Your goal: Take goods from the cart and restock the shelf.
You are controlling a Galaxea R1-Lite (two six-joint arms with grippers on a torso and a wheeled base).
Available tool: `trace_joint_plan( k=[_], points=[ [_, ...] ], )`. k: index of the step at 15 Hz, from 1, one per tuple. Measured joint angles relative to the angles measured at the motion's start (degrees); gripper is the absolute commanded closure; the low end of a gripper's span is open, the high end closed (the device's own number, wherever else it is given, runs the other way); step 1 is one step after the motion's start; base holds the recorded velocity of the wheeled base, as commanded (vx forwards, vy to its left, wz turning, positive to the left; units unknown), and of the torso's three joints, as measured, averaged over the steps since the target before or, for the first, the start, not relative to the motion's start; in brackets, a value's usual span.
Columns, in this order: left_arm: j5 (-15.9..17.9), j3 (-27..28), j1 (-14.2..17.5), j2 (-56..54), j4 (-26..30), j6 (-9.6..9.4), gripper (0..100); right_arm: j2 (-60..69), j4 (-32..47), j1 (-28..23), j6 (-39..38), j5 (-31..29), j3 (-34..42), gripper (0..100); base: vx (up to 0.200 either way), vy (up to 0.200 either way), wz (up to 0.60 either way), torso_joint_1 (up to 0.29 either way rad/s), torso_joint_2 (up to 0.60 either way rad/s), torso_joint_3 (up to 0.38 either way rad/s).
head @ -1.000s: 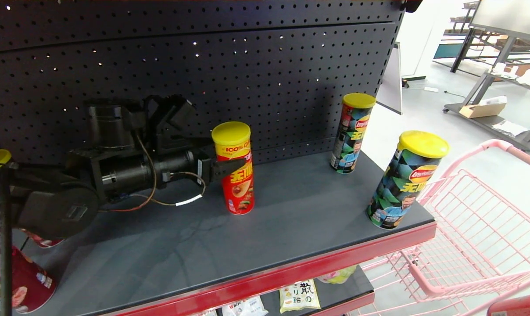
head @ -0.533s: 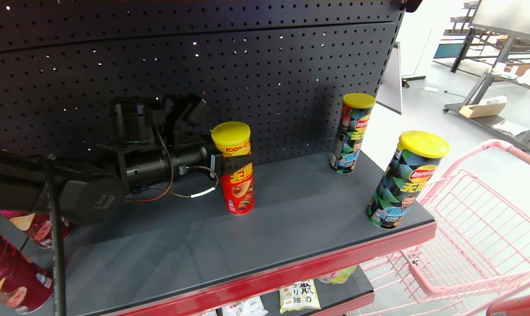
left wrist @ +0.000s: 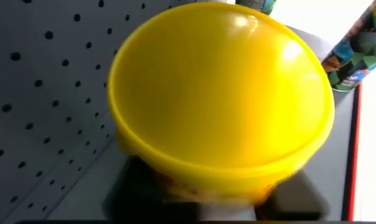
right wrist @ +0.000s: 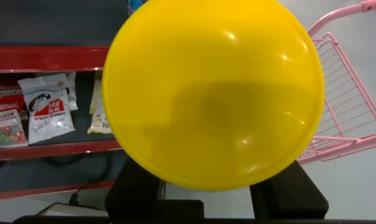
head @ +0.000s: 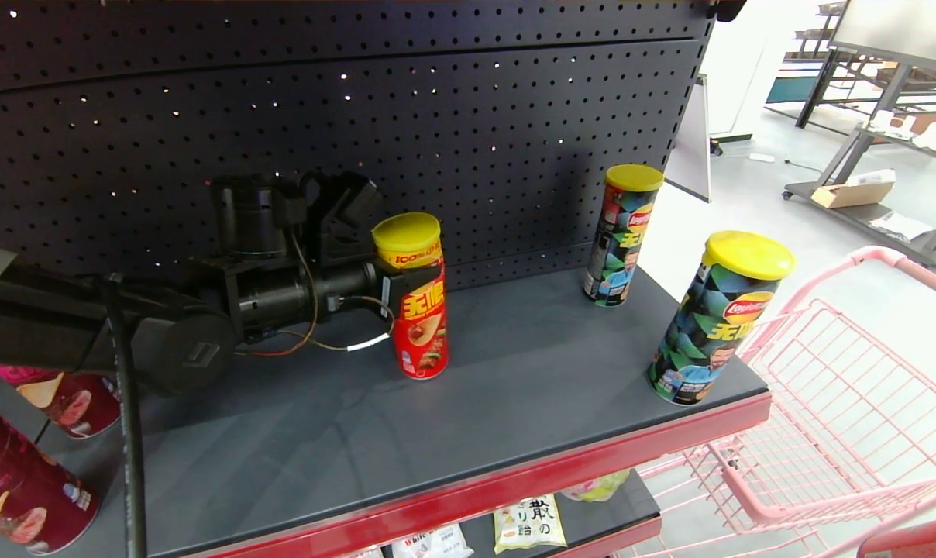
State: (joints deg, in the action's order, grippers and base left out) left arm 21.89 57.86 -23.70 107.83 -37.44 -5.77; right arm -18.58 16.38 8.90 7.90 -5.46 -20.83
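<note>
Dark shelf (head: 514, 364), red can (head: 423, 329) in left tool (head: 408, 288), yellow-lidded can (right wrist: 213, 93) in right tool (right wrist: 211, 196)

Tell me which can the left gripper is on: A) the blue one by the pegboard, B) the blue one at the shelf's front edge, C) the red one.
C: the left gripper is clamped on the red can near its top.

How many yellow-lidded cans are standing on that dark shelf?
3: a red can in the left gripper by the pegboard, one blue can back right, a second blue can at the front right corner. Crimson cans at the left hide their lids.
</note>
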Motion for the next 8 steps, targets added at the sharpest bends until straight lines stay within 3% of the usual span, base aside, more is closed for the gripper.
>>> trace_joint_plan(
  k=[2,4,8],
  points=[
    [1.0,-1.1,0.0,-1.3,0.3,0.90,100,-0.1,0.0,0.0,-0.2,-0.1,0.0,100,0.000,0.000,0.00,0.000,0.00,0.000],
    [3.9,-3.5,0.1,-4.3,0.4,2.97,100,-0.2,0.0,0.0,-0.2,-0.1,0.0,100,0.000,0.000,0.00,0.000,0.00,0.000],
    [7.4,-12.2,1.3,-13.3,0.5,3.67,100,-0.8,0.0,0.0,-0.2,0.0,-0.3,100,0.000,0.000,0.00,0.000,0.00,0.000]
  ],
)
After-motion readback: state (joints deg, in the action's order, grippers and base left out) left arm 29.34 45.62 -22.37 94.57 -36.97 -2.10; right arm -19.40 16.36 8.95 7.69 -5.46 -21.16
